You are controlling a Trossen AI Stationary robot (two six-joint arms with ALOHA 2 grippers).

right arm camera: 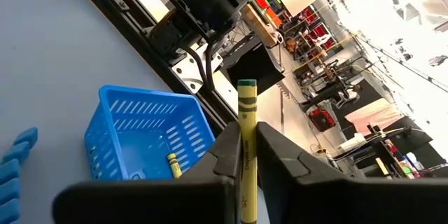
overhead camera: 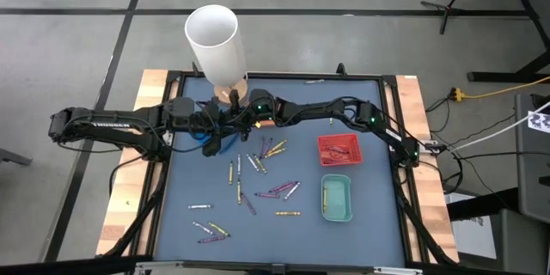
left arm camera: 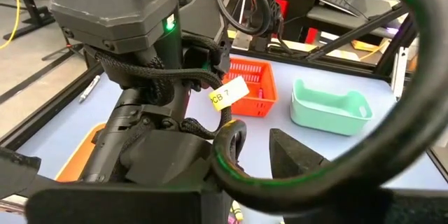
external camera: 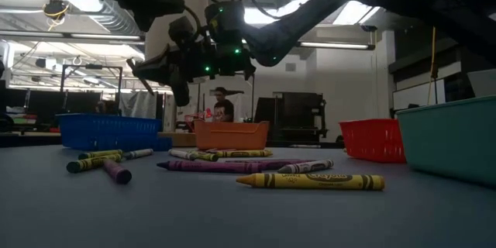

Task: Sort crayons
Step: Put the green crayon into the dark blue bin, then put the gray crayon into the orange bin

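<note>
Several crayons point(overhead camera: 258, 165) in yellow, purple and pale colours lie scattered on the blue-grey table; they also show in the low view point(external camera: 310, 180). My right gripper point(right arm camera: 246, 131) hangs above the blue tray point(right arm camera: 140, 136), shut on a yellow crayon point(right arm camera: 246, 112); it also shows in the high view point(overhead camera: 230, 122). One yellow crayon point(right arm camera: 172, 164) lies in the blue tray. My left gripper point(overhead camera: 206, 127) hangs close beside it, open and empty; its fingers point(left arm camera: 294, 157) stand slightly apart behind the right arm's wrist. My right gripper pinches the yellow crayon between its two fingers point(right arm camera: 227, 150) on the crayon's shaft point(right arm camera: 246, 155). The crayon lies along the fingers, its flat end point(right arm camera: 246, 84) sticking out past the fingertips. It is lifted clear, above the blue tray.
An orange tray point(external camera: 231, 134) stands beside the blue tray point(external camera: 108, 132) at the far side. A red tray point(overhead camera: 339, 149) and a green tray point(overhead camera: 336, 198) stand at the right. A tall white tube point(overhead camera: 215, 39) stands at the far edge. The two arms are crowded together.
</note>
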